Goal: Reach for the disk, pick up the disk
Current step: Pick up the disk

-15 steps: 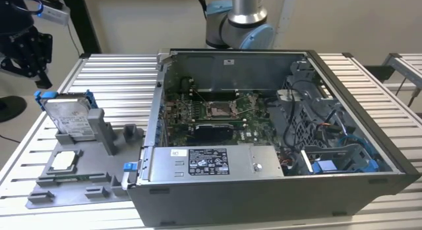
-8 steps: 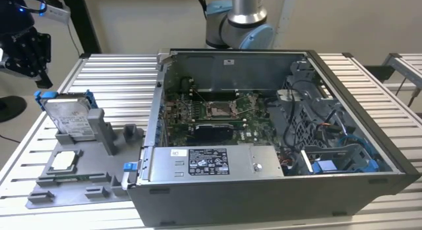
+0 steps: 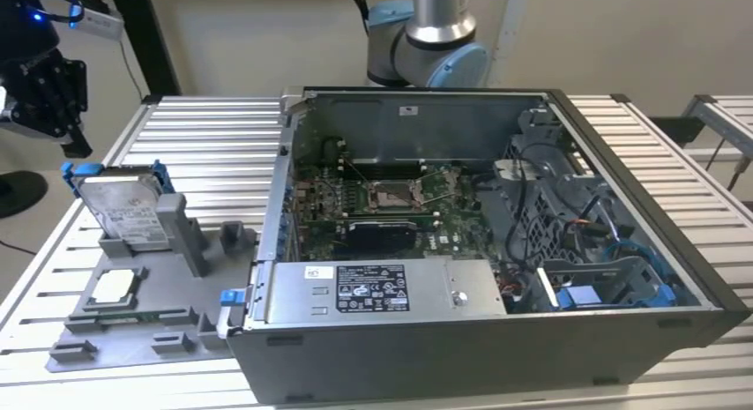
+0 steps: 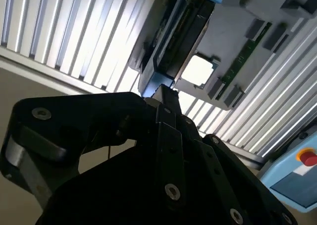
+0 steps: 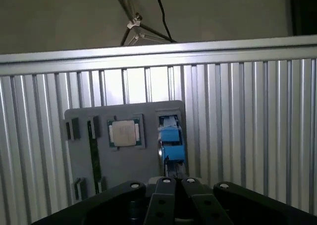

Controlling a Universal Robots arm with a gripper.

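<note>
The disk point(image 3: 123, 207) is a silver hard drive with a white label and a blue bracket, standing tilted on edge in a grey holder point(image 3: 176, 251) at the exterior view's left. My black gripper point(image 3: 70, 141) hangs above and behind it, apart from it, with its fingers drawn together and nothing between them. In the second wrist view the fingertips point(image 4: 166, 95) point at the blue end of the disk point(image 4: 171, 46). The first wrist view looks down past the gripper point(image 5: 176, 179) onto the disk's blue bracket point(image 5: 172, 138).
A small silver square chip point(image 3: 115, 287) point(image 5: 125, 133) lies flat in the grey holder beside the disk. An open computer case point(image 3: 471, 251) with a labelled silver box point(image 3: 376, 291) takes up the middle of the ribbed metal table point(image 3: 212, 137). A blue box with a red button point(image 4: 307, 158) stands off the table.
</note>
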